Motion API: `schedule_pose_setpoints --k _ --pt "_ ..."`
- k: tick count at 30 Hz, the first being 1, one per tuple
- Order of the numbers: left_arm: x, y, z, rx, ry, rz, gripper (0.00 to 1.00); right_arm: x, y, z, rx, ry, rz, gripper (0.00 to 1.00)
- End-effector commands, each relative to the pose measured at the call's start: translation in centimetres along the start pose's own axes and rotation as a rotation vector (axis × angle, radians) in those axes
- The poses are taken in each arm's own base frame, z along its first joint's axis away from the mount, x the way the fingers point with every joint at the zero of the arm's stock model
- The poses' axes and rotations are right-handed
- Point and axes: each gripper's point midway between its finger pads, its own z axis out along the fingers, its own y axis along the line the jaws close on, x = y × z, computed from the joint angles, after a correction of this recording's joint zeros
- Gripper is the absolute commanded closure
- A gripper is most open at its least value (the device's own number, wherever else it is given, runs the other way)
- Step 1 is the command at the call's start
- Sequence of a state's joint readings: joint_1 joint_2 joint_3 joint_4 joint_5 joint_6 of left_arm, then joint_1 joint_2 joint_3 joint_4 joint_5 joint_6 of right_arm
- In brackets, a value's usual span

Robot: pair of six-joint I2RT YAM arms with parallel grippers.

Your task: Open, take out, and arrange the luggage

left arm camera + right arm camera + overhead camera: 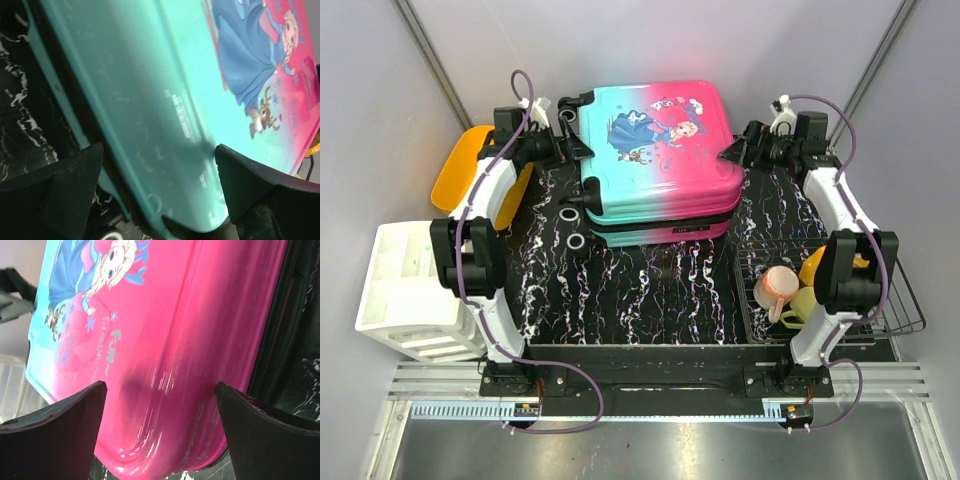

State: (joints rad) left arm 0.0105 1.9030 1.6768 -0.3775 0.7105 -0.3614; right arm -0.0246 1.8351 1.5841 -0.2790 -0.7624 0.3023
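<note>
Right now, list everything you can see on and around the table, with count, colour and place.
luggage: one, teal to pink, lying closed at back centre of the mat
mat: one, black with white marbling, on the table
bin: one, orange, back left
rack: one, white, near left
wire basket: one, dark, near right
pink cup: one, salmon pink, in the basket
yellow cup: one, pale yellow, beside it
left tool: one, black, open at the teal end
right tool: one, black, open at the pink end

Left gripper [159,150] & right gripper [160,386] both stretched fwd, jaws spread wide, facing inward.
</note>
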Motion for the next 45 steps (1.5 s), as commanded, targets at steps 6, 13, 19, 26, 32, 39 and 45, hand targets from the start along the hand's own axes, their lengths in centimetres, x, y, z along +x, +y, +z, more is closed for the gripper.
schedule_pose_setpoints --k 6,13,19,26,32,39,45 --pt "-1.3 -4.1 3.8 0.146 -0.005 0.109 0.06 16.4 13.7 -3.5 -0.339 0.347 0.011 0.05" --pt "-0.7 -6.1 8.1 0.281 0.06 0.231 0.2 17.2 15.1 -6.9 -0.315 0.308 -0.278 0.02" --pt "-7.9 -5.7 6.7 0.234 -0.086 0.392 0.21 16.9 13.1 -9.1 -0.191 0.308 -0.53 0.0" --pt "-8.0 -8.0 -4.3 0.073 -0.147 0.562 0.09 6.9 11.9 -10.3 -0.024 0.114 -0.534 0.0" --pt "1.6 -9.7 -12.3 0.045 -0.14 0.544 0.02 -4.9 7.5 -9.0 0.082 -0.065 -0.368 0.0" --pt "9.7 -9.2 -13.6 0.094 -0.059 0.404 0.01 -9.0 3.9 -2.5 0.015 -0.079 -0.273 0.0" --pt "12.0 -7.7 -11.9 0.124 -0.057 0.291 0.01 -10.2 2.9 1.3 -0.101 -0.06 -0.207 0.0"
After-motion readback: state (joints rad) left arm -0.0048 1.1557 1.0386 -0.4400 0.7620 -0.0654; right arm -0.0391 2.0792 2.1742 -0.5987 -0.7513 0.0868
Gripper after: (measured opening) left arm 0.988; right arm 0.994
